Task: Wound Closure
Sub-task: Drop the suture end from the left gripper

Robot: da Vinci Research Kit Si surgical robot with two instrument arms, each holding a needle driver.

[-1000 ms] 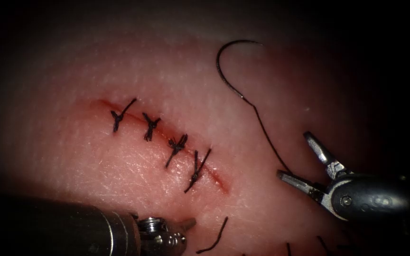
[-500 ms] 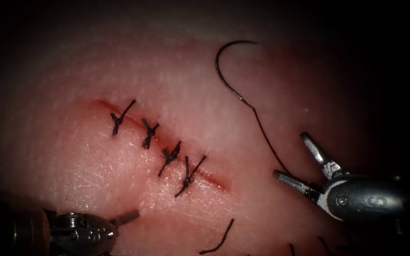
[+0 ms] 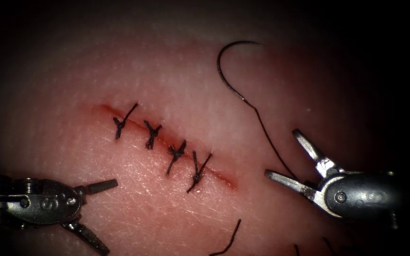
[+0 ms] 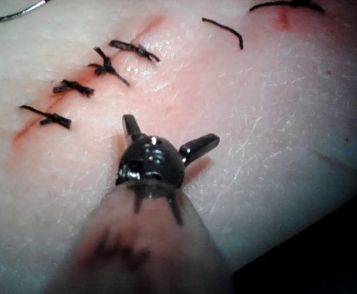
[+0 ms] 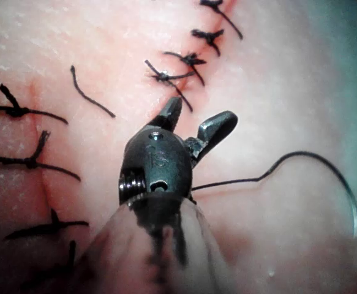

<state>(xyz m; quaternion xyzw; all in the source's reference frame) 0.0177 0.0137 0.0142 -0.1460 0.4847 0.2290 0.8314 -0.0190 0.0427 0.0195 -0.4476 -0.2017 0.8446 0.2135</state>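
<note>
Cut (image 3: 167,142) in the tissue (image 3: 134,199) carries 4 tied stitches (image 3: 176,154). Needle (image 3: 226,66) lies free right of it. Left claw (image 3: 93,211) and right claw (image 3: 285,156) gape, empty.

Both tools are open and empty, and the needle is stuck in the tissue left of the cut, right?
Not quite. In the endoscope view the needle lies loose on the tissue right of the cut, not left. The left tool and right tool are indeed open and empty.
</note>
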